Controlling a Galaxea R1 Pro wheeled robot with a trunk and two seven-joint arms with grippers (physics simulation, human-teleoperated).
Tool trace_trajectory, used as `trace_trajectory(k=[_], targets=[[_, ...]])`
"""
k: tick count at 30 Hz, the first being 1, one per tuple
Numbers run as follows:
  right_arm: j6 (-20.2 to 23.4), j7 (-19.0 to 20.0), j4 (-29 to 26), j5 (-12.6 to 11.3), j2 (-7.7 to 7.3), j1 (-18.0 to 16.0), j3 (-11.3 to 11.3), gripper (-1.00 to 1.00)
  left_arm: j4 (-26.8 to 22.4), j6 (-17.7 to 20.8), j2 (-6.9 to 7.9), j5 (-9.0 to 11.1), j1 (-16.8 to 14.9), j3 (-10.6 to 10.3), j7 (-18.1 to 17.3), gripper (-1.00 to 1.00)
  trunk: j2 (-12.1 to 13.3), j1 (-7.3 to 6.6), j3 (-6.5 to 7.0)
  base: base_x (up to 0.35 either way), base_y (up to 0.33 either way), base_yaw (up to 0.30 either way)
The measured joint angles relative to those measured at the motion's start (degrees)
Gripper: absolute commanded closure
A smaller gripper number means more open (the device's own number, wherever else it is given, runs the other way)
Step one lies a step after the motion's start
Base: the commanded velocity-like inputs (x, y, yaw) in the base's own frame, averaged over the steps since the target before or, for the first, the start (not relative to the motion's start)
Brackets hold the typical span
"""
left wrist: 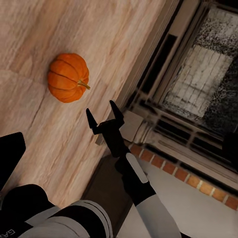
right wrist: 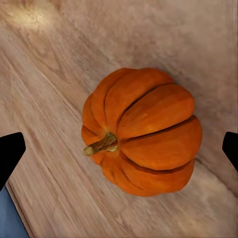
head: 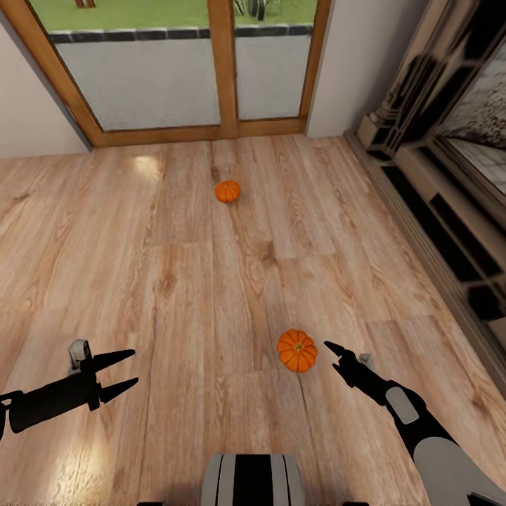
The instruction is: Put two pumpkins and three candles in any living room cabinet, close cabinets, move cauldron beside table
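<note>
Right gripper (head: 329, 348) fingers spread, near pumpkin (head: 296, 350) just ahead of the tips, not touching. Left gripper (head: 133, 367) fingers spread, holding nothing.

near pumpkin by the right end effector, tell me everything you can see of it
The near pumpkin is small, round, orange and deeply ribbed, with a short tan stem on top, and it sits upright. It rests on the wooden floor. The open right end effector is beside it, apart, not touching.
</note>
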Motion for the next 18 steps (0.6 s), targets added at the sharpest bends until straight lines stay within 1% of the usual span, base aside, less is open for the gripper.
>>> trace_trajectory(k=[9,18], targets=[[-0.05,0.00,0.00,0.00,-0.02,0.00,0.00,-1.00,0.00,-0.01,-0.02,0.00,-0.01,-0.05,0.00,-1.00,-0.12,0.23,-1.99,0.000,0.000,0.000],[0.04,0.05,-0.08,0.49,0.00,0.00,0.08,-1.00,0.00,0.02,-0.08,0.01,-0.01,-0.09,0.00,-1.00,-0.24,0.46,-3.99,0.000,0.000,0.000]])
